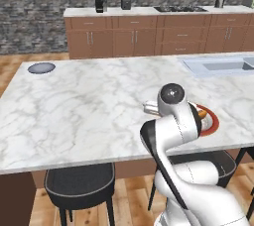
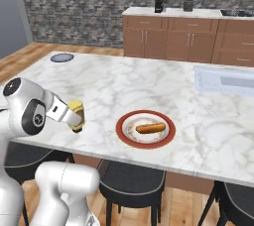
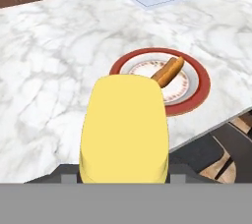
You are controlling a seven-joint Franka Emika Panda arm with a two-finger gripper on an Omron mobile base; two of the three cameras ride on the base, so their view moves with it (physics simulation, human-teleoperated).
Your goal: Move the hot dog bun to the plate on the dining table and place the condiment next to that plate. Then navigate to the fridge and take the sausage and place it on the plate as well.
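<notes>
Left base view first: the arm's own elbow blocks most of the action, but you can see the plate [image 1: 212, 121] peeking out on its right near the table's [image 1: 89, 106] front edge, with a sliver of the bun [image 1: 202, 113] on it. Grey dish [image 1: 41, 68] is way off at the far left corner, sink [image 1: 218, 65] well back on the right. Neither matters here.

Right base view is the useful one. The gripper [image 2: 75, 119] is clenched on the condiment [image 2: 76, 114], bottle roughly upright, low over the table near the front edge. The plate [image 2: 128, 123] lies toward the sink side of it, near but apart, with bare marble between them. The bun [image 2: 150, 128] rests across the plate's middle, long axis running roughly sideways in this view.

Hand view: the condiment [image 3: 124, 127] fills the foreground, held between the fingers, and the plate [image 3: 199, 90] sits just beyond it with the bun [image 3: 168, 70] pointing diagonally away.

My guess is the bottle just needs setting down about here, or a touch closer. Nothing in the way; only worry is the table edge close by.
</notes>
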